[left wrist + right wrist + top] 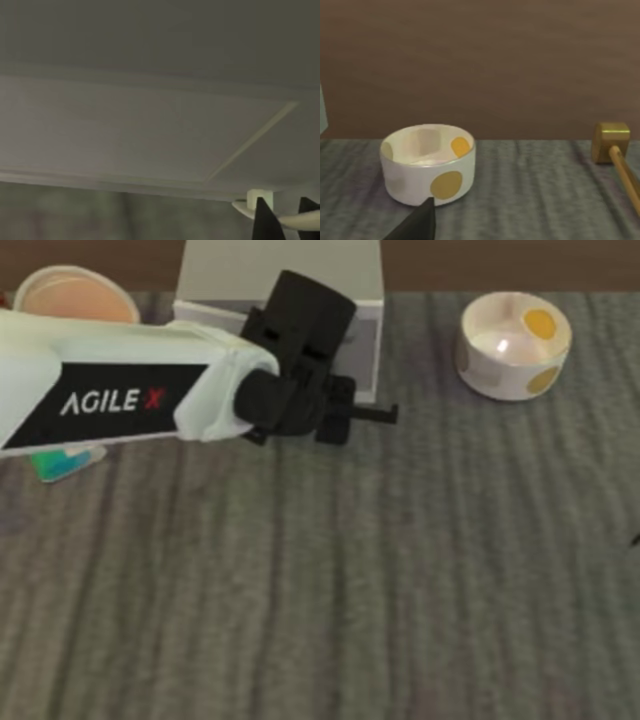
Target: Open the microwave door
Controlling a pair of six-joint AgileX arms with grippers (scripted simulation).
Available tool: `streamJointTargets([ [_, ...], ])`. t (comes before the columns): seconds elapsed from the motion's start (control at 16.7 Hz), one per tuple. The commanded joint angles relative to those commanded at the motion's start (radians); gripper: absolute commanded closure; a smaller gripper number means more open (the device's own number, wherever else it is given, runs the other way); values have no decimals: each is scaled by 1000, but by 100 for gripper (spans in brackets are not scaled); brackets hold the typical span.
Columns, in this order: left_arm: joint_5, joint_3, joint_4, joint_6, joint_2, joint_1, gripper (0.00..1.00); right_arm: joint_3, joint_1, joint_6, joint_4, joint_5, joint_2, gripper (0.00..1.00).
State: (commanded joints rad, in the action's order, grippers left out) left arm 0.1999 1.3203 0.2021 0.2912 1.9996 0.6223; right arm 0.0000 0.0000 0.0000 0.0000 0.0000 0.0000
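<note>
The grey, streaked table [400, 590] fills the top view, with a brown wall behind it. At its far edge, left of centre, stands the boxy silver-grey microwave [225, 280], the biggest object here. Its front faces the near side, and the microwave door [150, 130], a flat silver-framed panel with a greyish window, fills the left wrist view at very close range.

My white left arm reaches in from the left side of the table, and its black left gripper [345, 412] sits right at the microwave's front, near the right end of the door. In the left wrist view two dark fingertips [262, 220] stand on either side of a pale handle [295, 219] under the door's edge (whether they press on it I cannot tell).

A round white bowl with yellow dots [514, 343] sits well to the right of the microwave. A second round bowl with a peach inside [77, 295] is at the far left corner, partly behind the arm. A small teal and white object [62, 464] peeps out from beneath the arm.

A brass-headed wooden mallet [615, 150] lies to the right of the dotted bowl in the right wrist view. Of the right gripper only one dark fingertip [417, 222] shows, so its state cannot be told
</note>
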Motion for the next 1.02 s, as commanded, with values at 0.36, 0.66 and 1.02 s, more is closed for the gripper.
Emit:
streamJointTargets([
  [0.36,-26,-44,-22,-46,-30,-18,100,0,0,0,0,0,0,0],
  [0.66,-26,-45,-22,-46,-30,-18,100,0,0,0,0,0,0,0],
  [1.02,-26,-45,-22,-46,-30,-18,100,0,0,0,0,0,0,0],
])
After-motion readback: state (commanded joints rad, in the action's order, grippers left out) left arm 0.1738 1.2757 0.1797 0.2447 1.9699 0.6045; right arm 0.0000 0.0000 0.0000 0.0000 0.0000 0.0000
